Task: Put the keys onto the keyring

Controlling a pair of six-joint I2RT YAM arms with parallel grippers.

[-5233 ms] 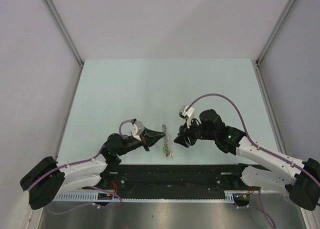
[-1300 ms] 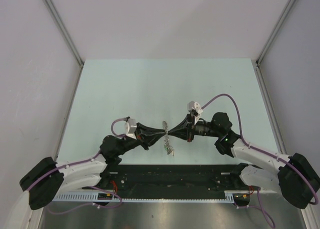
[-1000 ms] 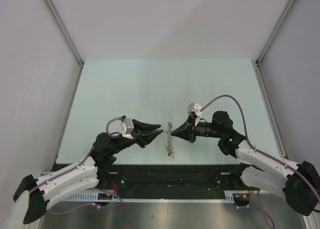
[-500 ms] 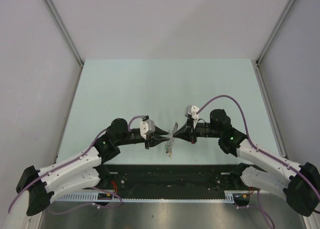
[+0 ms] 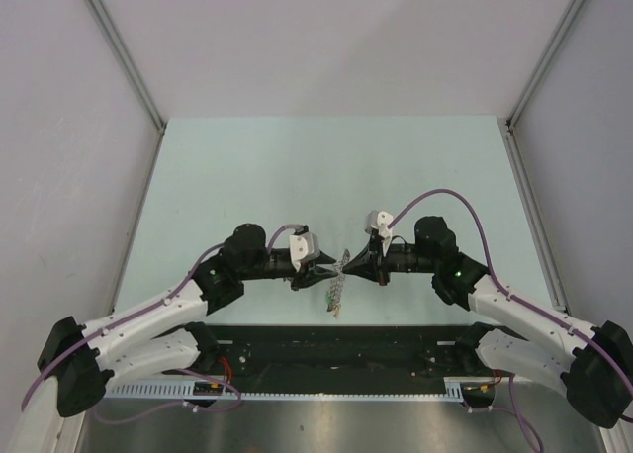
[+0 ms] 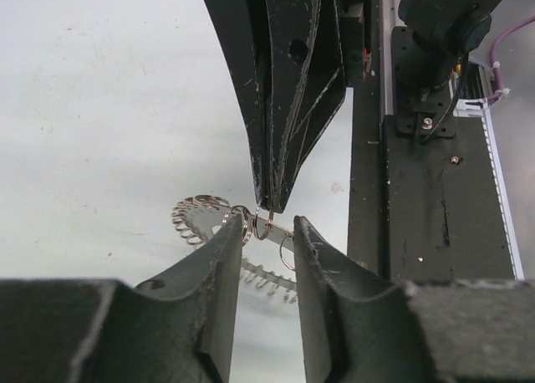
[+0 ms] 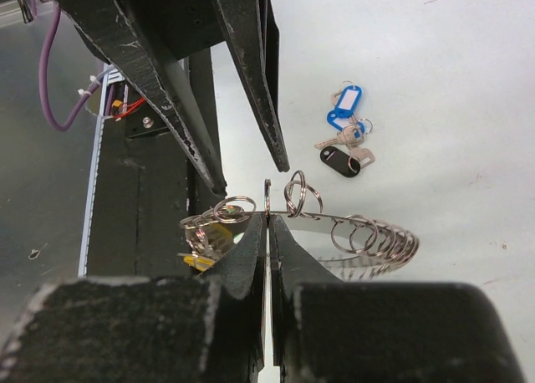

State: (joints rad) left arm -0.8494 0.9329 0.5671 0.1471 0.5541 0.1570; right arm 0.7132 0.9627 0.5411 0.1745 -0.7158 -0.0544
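Note:
The keyring (image 7: 368, 232), a grey metal band fringed with small silvery rings and a yellow tag (image 7: 201, 237), hangs above the table. My right gripper (image 7: 267, 220) is shut on its band. In the top view it (image 5: 348, 265) meets the left gripper (image 5: 329, 268) over the ring (image 5: 337, 287). My left gripper (image 6: 267, 226) is open, its fingertips in front of the band just below the right fingertips (image 6: 269, 201). The keys (image 7: 344, 136), with two blue tags and one black tag, lie loose on the table beyond the ring. I cannot make them out in the top view.
The black base rail (image 5: 336, 349) runs along the near table edge, close under both grippers, and shows in the left wrist view (image 6: 418, 191). The pale green table (image 5: 326, 166) is walled by grey panels on three sides.
My left arm has opened its fingers close to the ring's band. My right gripper has taken hold of the ring, almost still.

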